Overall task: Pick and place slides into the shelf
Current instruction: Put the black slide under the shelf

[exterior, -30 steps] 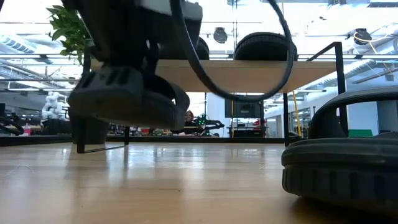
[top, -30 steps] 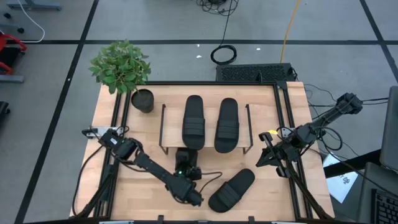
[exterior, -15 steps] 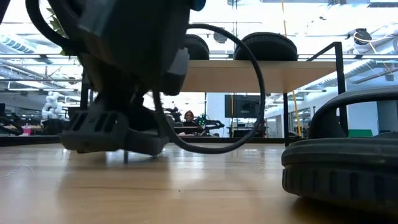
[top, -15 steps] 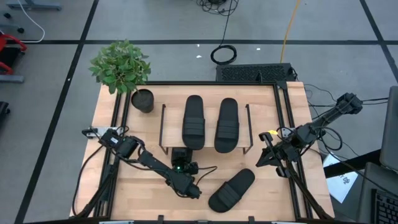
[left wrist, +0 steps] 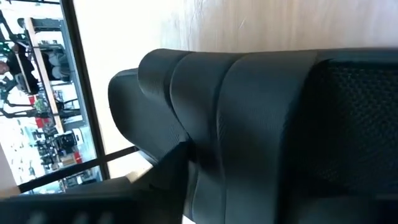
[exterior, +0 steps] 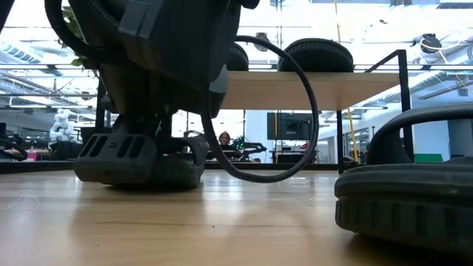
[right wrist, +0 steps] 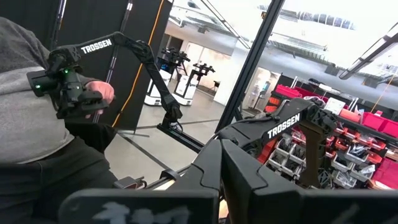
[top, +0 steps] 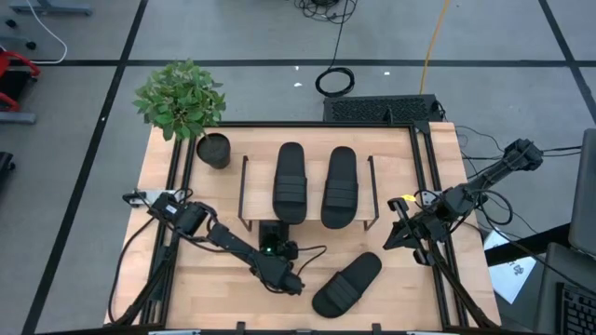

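1. Slides (top: 290,181): two on the shelf (top: 244,191) top, one on the tabletop (top: 209,288) in front, one under the shelf's front edge.
2. Left claw (top: 272,238) over that slide; finger spread unclear.
3. Right claw (top: 395,233) together, parked at right edge.

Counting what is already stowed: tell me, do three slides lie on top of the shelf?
No, only two slides lie on the shelf.

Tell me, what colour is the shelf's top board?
Light wood, the shelf shows best in the high view.
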